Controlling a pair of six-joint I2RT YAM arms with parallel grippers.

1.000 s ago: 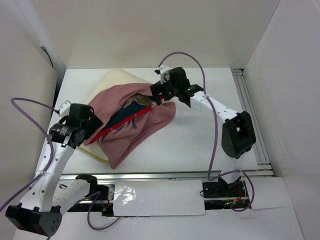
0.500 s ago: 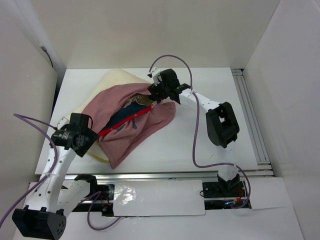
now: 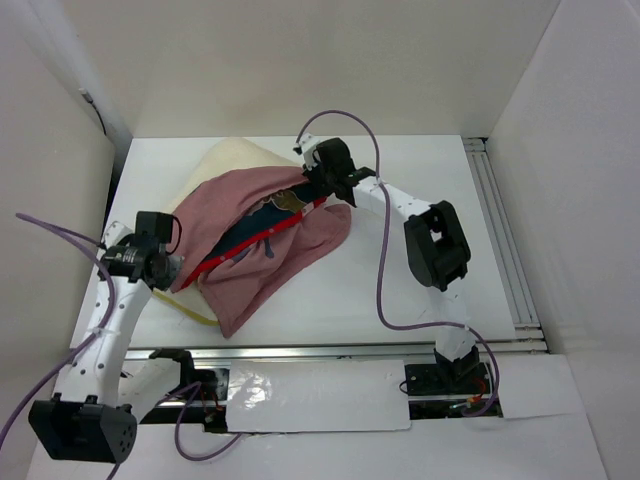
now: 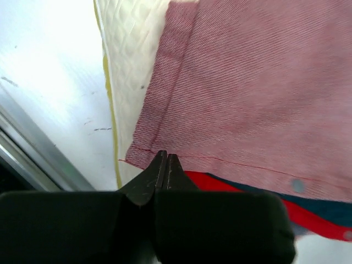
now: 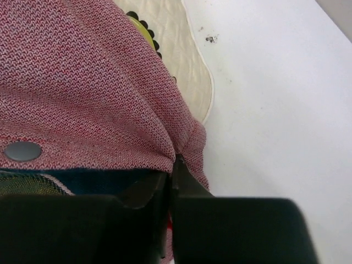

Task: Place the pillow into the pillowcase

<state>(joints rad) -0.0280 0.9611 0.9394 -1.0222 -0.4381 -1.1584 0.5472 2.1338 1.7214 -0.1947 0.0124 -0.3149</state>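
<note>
The pink-red pillowcase (image 3: 255,270) lies draped over the cream pillow (image 3: 235,158), its red-and-blue opening edge running diagonally. My left gripper (image 3: 175,268) sits at the opening's near-left end, and in the left wrist view it (image 4: 166,157) is shut on the hem of the pillowcase (image 4: 247,93), beside the yellow-piped pillow (image 4: 129,60). My right gripper (image 3: 318,192) is at the far-right end of the opening. In the right wrist view it (image 5: 175,162) is shut, with the hem of the pillowcase (image 5: 82,93) pinched between its fingers over the pillow (image 5: 184,60).
The white table (image 3: 400,280) extends to the right of the fabric. An aluminium rail (image 3: 495,230) runs along its right side and another (image 4: 33,159) along the near edge. White walls close in the left, back and right. A grey snap button (image 5: 22,150) sits on the hem.
Both grippers went from wide open to shut at the two ends of the pillowcase opening. The left arm drew back leftward; the right arm's elbow swung in toward the centre.
</note>
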